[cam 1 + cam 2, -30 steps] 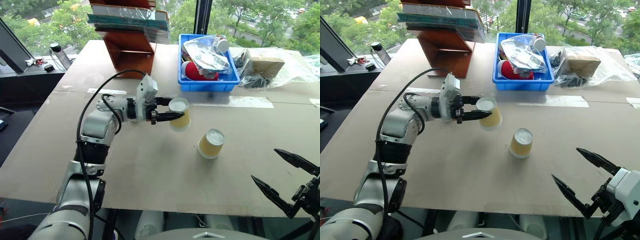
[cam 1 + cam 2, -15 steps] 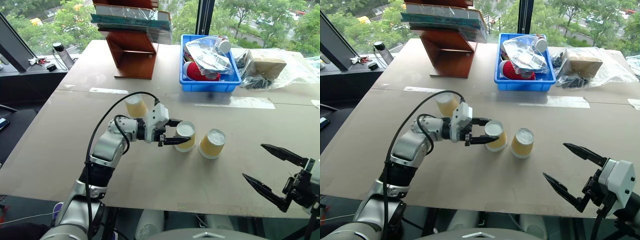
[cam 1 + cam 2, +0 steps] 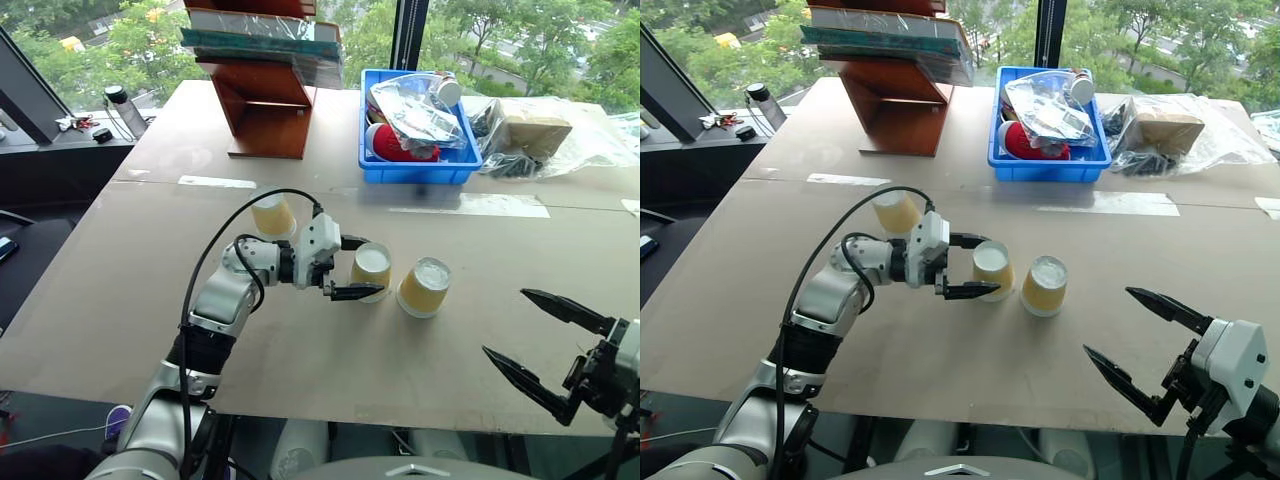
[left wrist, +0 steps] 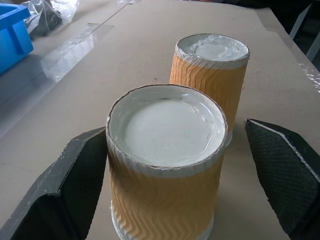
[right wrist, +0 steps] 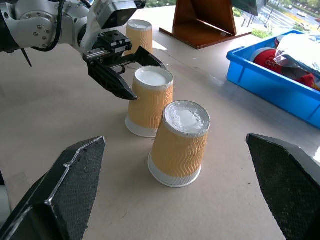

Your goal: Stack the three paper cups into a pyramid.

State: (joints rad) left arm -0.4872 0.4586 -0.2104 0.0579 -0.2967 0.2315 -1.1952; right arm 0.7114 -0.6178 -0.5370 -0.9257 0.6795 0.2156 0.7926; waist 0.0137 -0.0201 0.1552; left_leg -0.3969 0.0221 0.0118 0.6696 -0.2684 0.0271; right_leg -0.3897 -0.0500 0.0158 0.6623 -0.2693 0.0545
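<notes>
- The left gripper [image 3: 347, 268] stood with its two black fingers spread, one on either side of an upturned tan-yellow ribbed paper cup [image 3: 370, 273] and not clamping it; the cup sat on its rim on the table.
- The right gripper [image 3: 1137, 348] hung spread wide and empty near the table's near edge [image 3: 330, 402].
- A second upturned ribbed cup [image 3: 424, 287] stood just beside the first, a narrow gap between them; the third cup [image 3: 272, 215] stood behind the left wrist.
- The cups looked light, thin-walled and easily crushed or tipped; a gentle hold at mid-wall across the ribs seemed safest.
- Bare tabletop lay all round the pair; the blue plastic bin [image 3: 415, 170] and the wooden rack [image 3: 268, 112] stood well back.
</notes>
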